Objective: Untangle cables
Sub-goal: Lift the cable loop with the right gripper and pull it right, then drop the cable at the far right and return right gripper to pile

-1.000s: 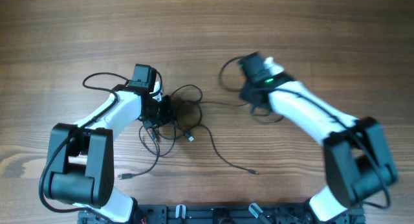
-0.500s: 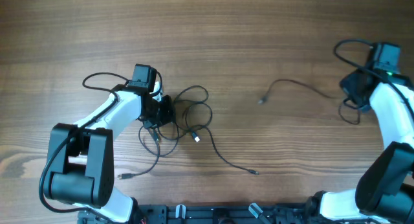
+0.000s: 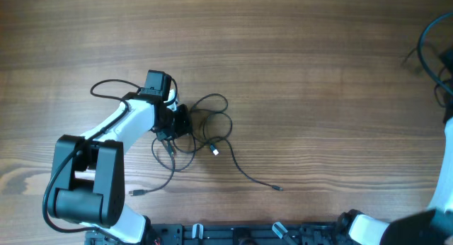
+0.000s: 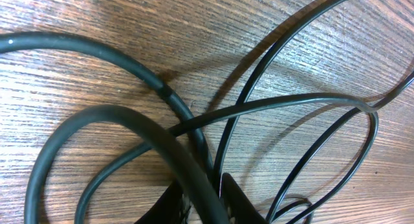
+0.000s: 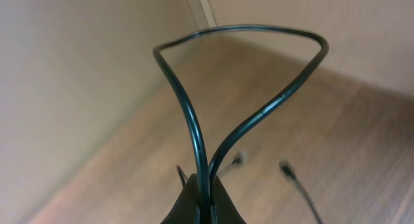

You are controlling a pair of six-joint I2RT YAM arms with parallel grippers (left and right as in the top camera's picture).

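The left gripper sits low on the wooden table, right at the left edge of the bunch of cables. From its own camera, its dark fingers stand close together at the bottom of the view with a black strand running down between them. It looks pinched there, though the contact itself is mostly cut off by the frame edge. The bunch lies just left of the table's middle as a few overlapping loops. One long tail trails off toward the near edge and ends in a small plug. Another tail runs down by the left arm's base, and a pale plug lies just below the loops.

Well away from all that, the right arm is swung out to the far right edge of the table. The right gripper is clamped shut on a single cord, which rises from the fingertips in a bent loop in the air. Two blurred plug ends hang near it. From overhead, only a curve of that cord shows at the upper right edge.
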